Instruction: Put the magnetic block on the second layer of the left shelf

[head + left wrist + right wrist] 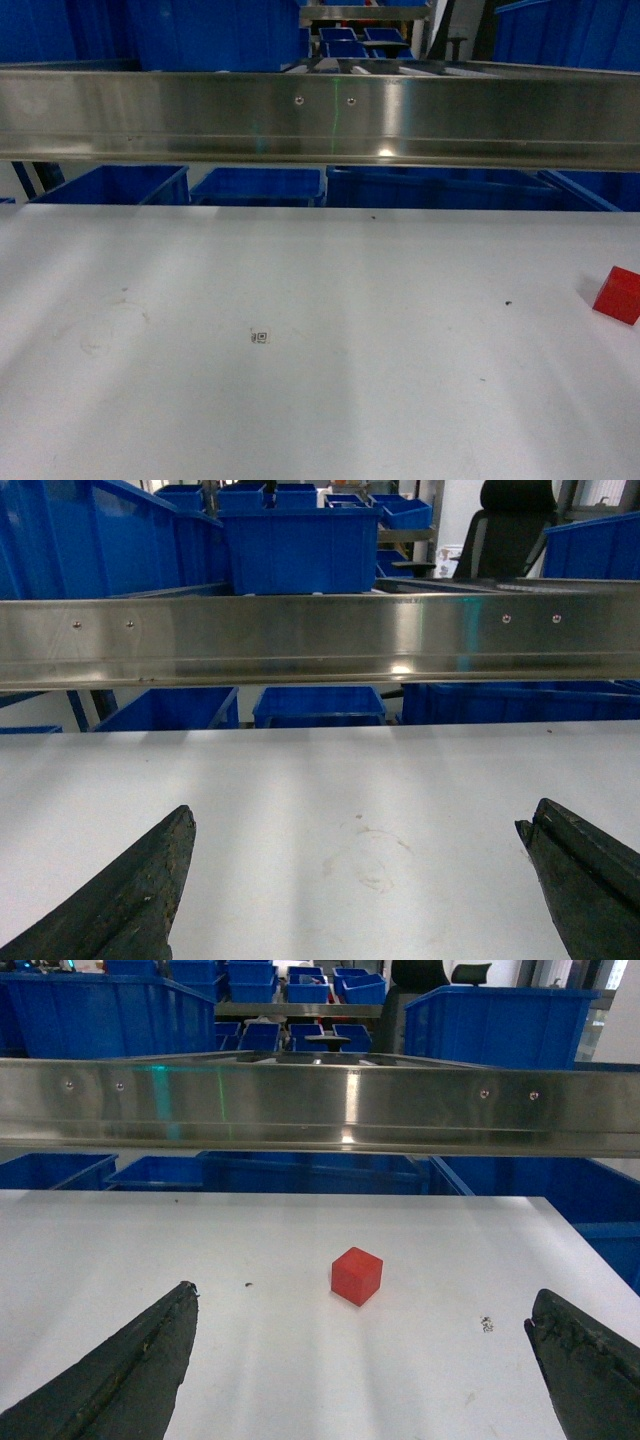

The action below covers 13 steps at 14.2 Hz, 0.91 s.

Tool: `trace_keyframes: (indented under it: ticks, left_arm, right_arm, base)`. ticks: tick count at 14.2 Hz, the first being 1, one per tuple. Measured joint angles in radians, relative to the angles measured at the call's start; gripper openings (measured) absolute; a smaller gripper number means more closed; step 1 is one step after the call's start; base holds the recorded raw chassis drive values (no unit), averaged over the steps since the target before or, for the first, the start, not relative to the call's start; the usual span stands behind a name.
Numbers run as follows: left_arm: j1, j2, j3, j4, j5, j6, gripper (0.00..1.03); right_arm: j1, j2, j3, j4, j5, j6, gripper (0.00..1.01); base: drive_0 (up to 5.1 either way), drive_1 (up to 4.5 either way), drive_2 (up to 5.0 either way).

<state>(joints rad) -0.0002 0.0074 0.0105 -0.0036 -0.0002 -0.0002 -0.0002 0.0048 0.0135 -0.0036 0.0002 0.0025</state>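
Note:
A small red magnetic block (617,294) rests on the white table at the far right edge of the head view. In the right wrist view the block (356,1275) lies a short way ahead of my right gripper (360,1305), which is open with nothing between its dark fingers (150,1360). My left gripper (355,820) is also open and holds nothing, hovering over bare white table with a faint ring stain (377,855). Neither gripper shows in the head view. A steel shelf rail (320,118) crosses above the table; which layer of the shelf it belongs to I cannot tell.
Blue plastic bins (258,186) stand behind and below the rail. A tiny square marker (260,337) sits mid-table. The table's right edge (585,1250) drops off beside more blue bins. A black chair (512,535) stands far back.

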Motion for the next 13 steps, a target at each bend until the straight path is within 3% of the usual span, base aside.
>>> trace_keyframes:
  ticks: [9,11,12,13]
  left_arm:
    - [0.000,0.000,0.000,0.000,0.000,0.000,0.98]
    - [0.000,0.000,0.000,0.000,0.000,0.000,0.98]
    - [0.000,0.000,0.000,0.000,0.000,0.000,0.98]
    - [0.000,0.000,0.000,0.001,0.000,0.000,0.98]
  right_arm:
    - [0.000,0.000,0.000,0.000,0.000,0.000,0.98]
    - [-0.010,0.032,0.017,-0.073,-0.037,0.016,0.98]
    - [0.056,0.150,0.056,-0.008,0.027,0.057,0.98]
    - [0.110,0.348,0.149,0.167,0.050,0.090,0.98]
  base:
    - [0.0,0.00,0.0]
    - [0.0,0.00,0.0]
    - [0.0,0.00,0.0]
    - [0.0,0.00,0.0]
